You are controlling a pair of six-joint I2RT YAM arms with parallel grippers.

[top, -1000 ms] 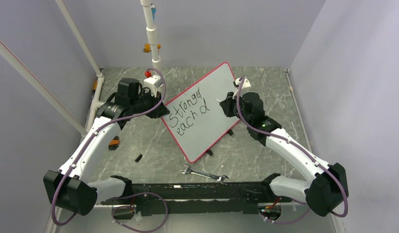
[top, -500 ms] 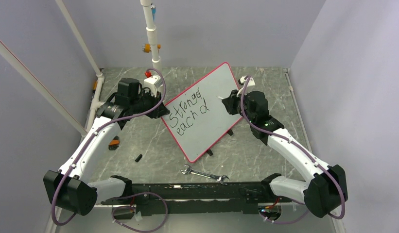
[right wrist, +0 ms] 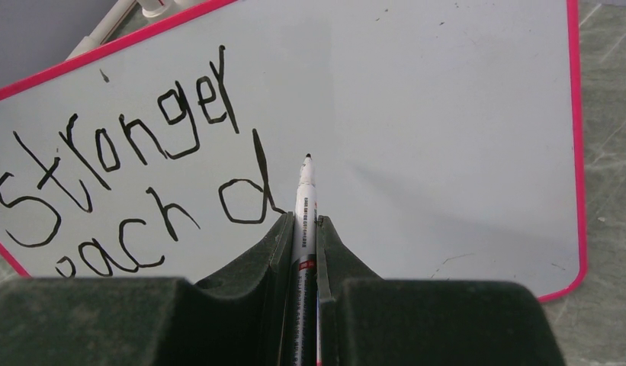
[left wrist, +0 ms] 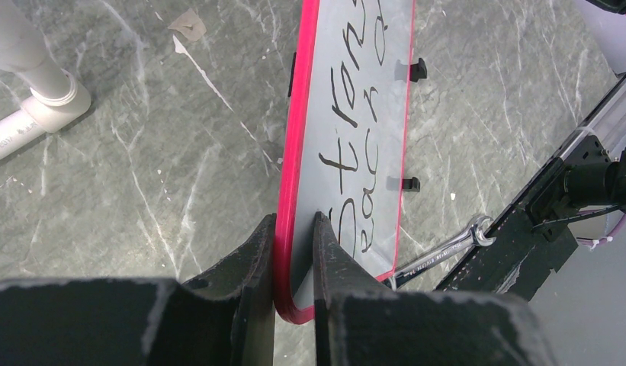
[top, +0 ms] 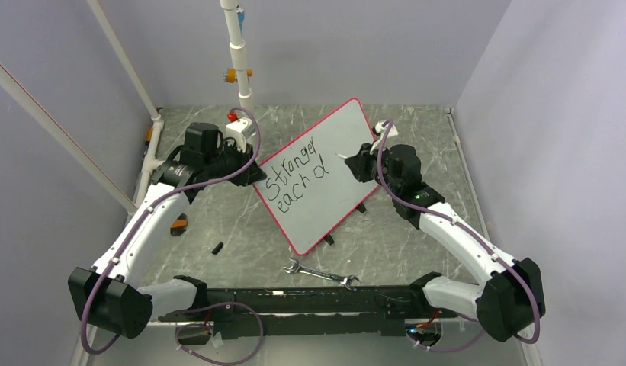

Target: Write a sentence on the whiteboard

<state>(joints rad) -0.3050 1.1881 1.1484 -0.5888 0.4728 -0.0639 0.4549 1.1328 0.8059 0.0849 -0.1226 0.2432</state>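
The whiteboard (top: 336, 137), white with a red-pink rim, stands tilted on its small black feet in mid-table. Black lettering, the sentence (top: 294, 179), reads "Stronger" over "each d". My left gripper (top: 252, 174) is shut on the board's left rim, and the left wrist view shows its jaws (left wrist: 294, 221) pinching the red edge of the whiteboard (left wrist: 325, 91). My right gripper (top: 355, 162) is shut on a white marker (right wrist: 305, 191). The marker's black tip points at the whiteboard (right wrist: 447, 114) just right of the "d" of the sentence (right wrist: 126, 152). Whether it touches is unclear.
A steel wrench (top: 321, 273) lies in front of the board, near the black front rail (top: 294, 301). A small black piece (top: 216, 248) and an orange-black object (top: 178, 225) lie at the left. A white pipe (top: 237, 53) stands behind.
My right gripper with the marker is in nearly the same place at the board. The lettering is the same. The left arm has not moved.
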